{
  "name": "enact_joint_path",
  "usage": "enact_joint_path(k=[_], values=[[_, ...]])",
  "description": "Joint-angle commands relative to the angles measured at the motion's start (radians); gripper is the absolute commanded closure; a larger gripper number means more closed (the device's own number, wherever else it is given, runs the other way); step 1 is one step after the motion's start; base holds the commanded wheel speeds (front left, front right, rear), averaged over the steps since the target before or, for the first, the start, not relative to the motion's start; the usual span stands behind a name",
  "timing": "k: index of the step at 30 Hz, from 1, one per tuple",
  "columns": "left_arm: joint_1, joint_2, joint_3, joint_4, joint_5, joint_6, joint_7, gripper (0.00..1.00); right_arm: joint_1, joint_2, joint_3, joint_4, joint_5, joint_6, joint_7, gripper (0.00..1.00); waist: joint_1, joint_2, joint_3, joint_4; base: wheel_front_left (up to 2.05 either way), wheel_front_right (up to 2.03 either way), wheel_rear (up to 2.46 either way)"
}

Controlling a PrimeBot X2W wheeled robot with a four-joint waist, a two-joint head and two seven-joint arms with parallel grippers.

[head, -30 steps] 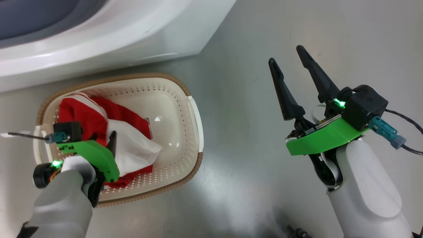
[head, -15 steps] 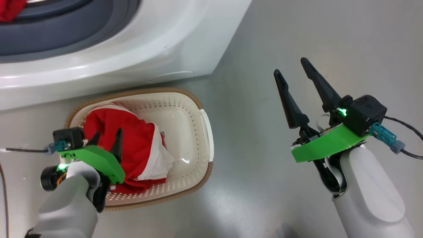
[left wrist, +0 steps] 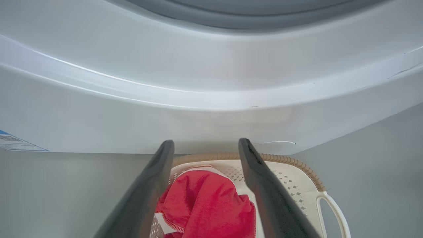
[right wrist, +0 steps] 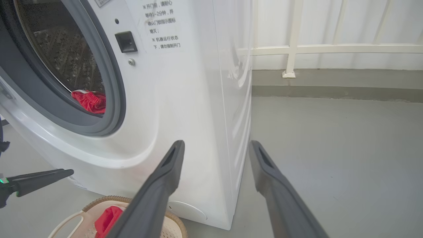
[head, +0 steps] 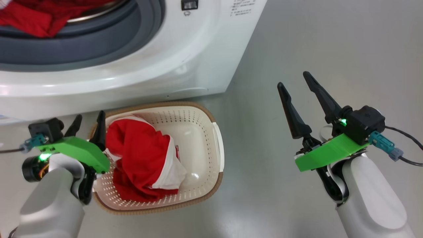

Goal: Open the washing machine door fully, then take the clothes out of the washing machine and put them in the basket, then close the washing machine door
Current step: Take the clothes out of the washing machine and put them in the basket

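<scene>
The basket [head: 201,115] stands on the floor in front of the washing machine [head: 185,56], with red and white clothes [head: 138,155] lying loose in it. More red clothes [head: 29,16] lie in the drum behind the grey gasket. My left gripper [head: 90,116] hovers open over the basket's left rim, apart from the clothes; in the left wrist view its fingers [left wrist: 155,185] frame the red garment [left wrist: 205,205] below. My right gripper [head: 293,80] is open and empty over bare floor to the right. The washing machine door is out of view.
Grey floor [head: 314,39] stretches to the right of the machine. A white railing [right wrist: 330,49] and a low kerb close off the far side. The machine's front bulges out above the basket [left wrist: 290,160]. A cable [head: 406,132] trails from my right wrist.
The head camera has tilted up, bringing the drum into view. My left gripper has opened fully, risen clear of the red garment and drawn back to the basket's left rim. The right arm has risen a little.
</scene>
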Motion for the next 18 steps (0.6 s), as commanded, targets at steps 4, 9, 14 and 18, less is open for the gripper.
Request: enact_joint_path(k=[4,9,14,18], values=[[0.073,0.053,0.118,-0.107,0.107,0.030,-0.012,0.00,0.041,-0.001,0.007,-0.021,-0.003,0.002,-0.005,0.00,0.0000,0.0000,-0.050,0.011,0.00,0.00,0.00],[0.160,0.045,0.242,-0.238,0.231,0.042,-0.012,0.00,0.067,-0.006,-0.009,-0.021,0.001,0.002,-0.005,0.00,0.0000,0.0000,-0.093,0.018,0.00,0.00,0.00],[0.242,0.019,0.365,-0.358,0.323,0.037,-0.012,0.00,0.098,-0.016,-0.020,-0.020,0.004,0.002,-0.005,0.00,0.0000,0.0000,-0.136,0.026,0.00,0.00,0.00],[0.302,-0.003,0.441,-0.442,0.391,0.024,-0.012,0.00,0.122,-0.025,-0.032,-0.025,0.005,0.002,-0.005,0.00,0.0000,0.0000,-0.168,0.030,0.00,0.00,0.00]])
